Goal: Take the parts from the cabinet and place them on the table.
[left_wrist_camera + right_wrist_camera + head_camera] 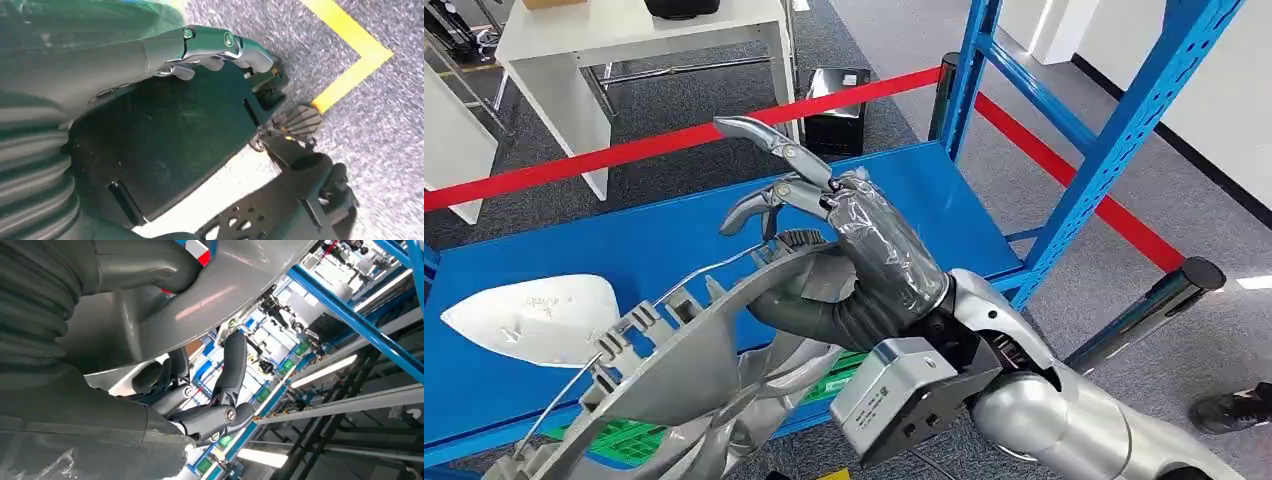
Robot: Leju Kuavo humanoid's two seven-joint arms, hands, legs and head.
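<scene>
A large grey wheel-cover part [684,370] with a ribbed rim and clips is lifted off the blue cabinet shelf [924,190]. My right hand [864,260] grips its rim, thumb underneath, with two fingers stretched out above it. In the right wrist view the same grey part [225,295] runs across the hand [150,405], whose dark fingers [220,410] curl under it. A white, flat, triangular part [534,315] lies on the shelf at the left. My left hand [150,55] hangs low over grey carpet with its fingers extended and nothing in it.
Blue cabinet uprights [1124,130] stand at the right. Red barrier tape [624,150] runs behind the shelf, with a white table [624,40] and a black box [836,100] beyond it. A green crate [624,440] sits under the shelf. A person's shoe [1229,408] is at far right.
</scene>
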